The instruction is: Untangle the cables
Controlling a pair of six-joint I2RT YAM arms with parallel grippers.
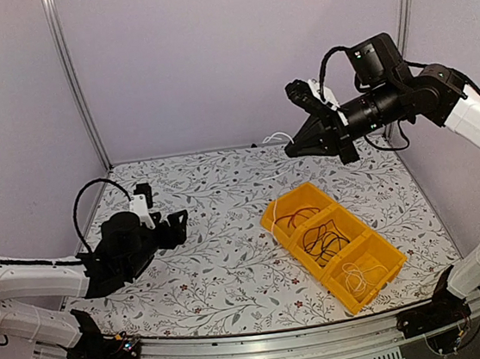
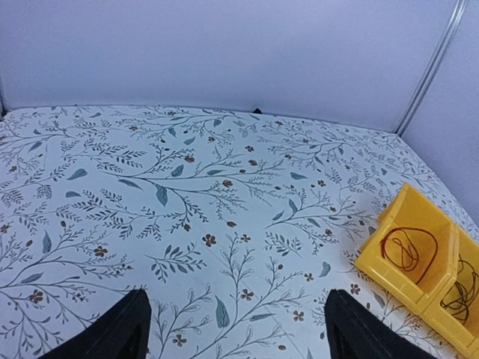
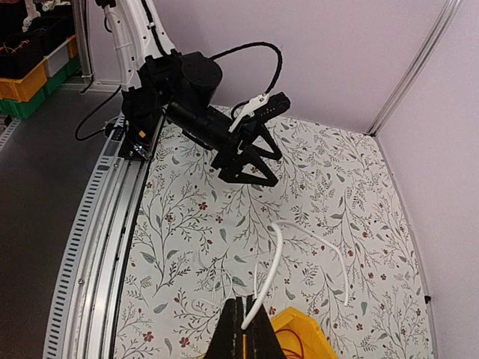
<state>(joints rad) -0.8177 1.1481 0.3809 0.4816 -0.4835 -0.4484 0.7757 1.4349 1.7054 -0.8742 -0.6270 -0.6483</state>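
Yellow bin [image 2: 415,213], seemingly white cable [image 3: 278,254]

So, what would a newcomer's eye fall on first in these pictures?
The yellow bin, right of the middle of the floral table, stands out, with a red cable, dark cables and a white coil in its three compartments. High above its far corner, the right gripper is shut on a white cable that hangs in a loop. The left gripper hovers open, low on the left.
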